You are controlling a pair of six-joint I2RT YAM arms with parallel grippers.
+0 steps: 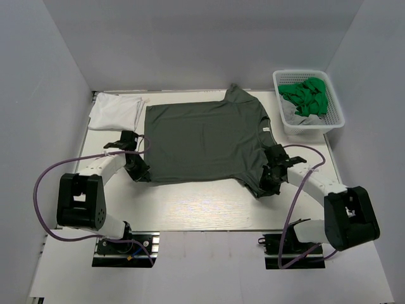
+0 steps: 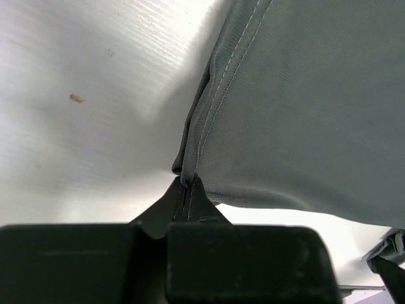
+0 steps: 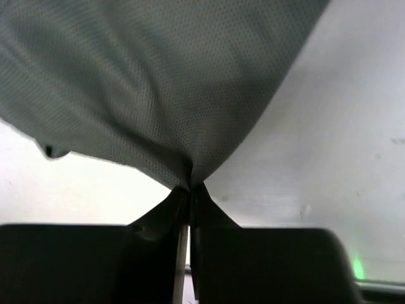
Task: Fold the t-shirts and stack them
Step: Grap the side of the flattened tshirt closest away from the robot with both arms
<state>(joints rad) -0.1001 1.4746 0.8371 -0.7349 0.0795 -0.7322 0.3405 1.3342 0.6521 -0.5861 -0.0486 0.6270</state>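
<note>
The dark olive-grey t-shirt lies spread across the middle of the table, neck to the right. My left gripper is shut on its near-left hem corner; the left wrist view shows the stitched hem pinched between the closed fingers. My right gripper is shut on the shirt's near-right sleeve area; the right wrist view shows the cloth bunched into the closed fingers. A folded white t-shirt lies at the far left of the table.
A white plastic basket at the far right holds green cloth and some grey cloth. White walls enclose the table on the left, back and right. Purple cables loop beside both arm bases.
</note>
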